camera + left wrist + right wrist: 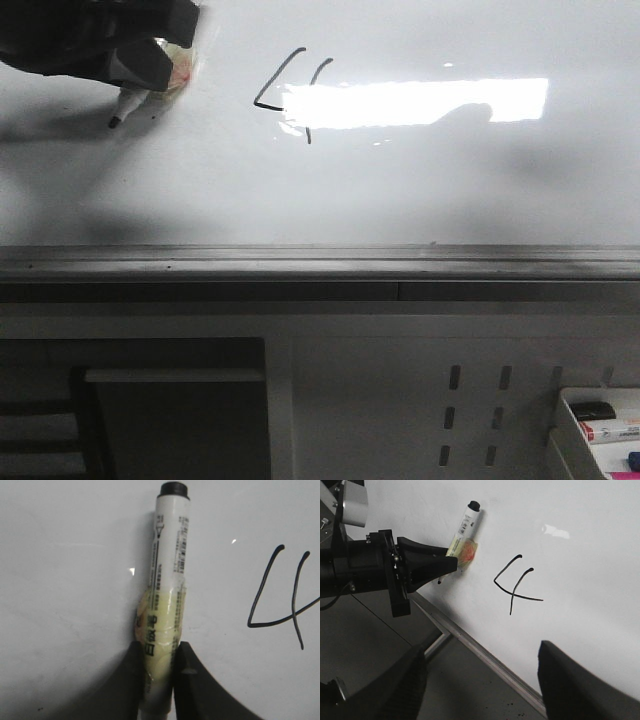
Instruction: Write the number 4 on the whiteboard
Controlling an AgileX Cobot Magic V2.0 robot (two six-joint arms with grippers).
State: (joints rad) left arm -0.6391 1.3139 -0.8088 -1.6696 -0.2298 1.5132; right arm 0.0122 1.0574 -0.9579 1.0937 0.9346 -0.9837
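Observation:
A thin black number 4 [268, 88] is drawn on the whiteboard [450, 190], slanted and open at the top. To its left, my left gripper [150, 70] is shut on a white marker [130, 100] with yellowish tape round its barrel. The black tip points along the board, away from the 4; whether it touches I cannot tell. In the left wrist view the dark fingers of the left gripper [159, 647] clamp the marker [170, 565] beside the 4 [295, 614]. My right gripper [481, 650] hangs open and empty over the board's edge, facing the 4 [514, 595] and the marker [465, 522].
A grey metal rail [320, 262] runs along the board's near edge. Below it are a grey perforated panel [470, 410] and a white tray [575, 440] with spare markers at the lower right. A bright light reflection [420, 103] lies across the 4.

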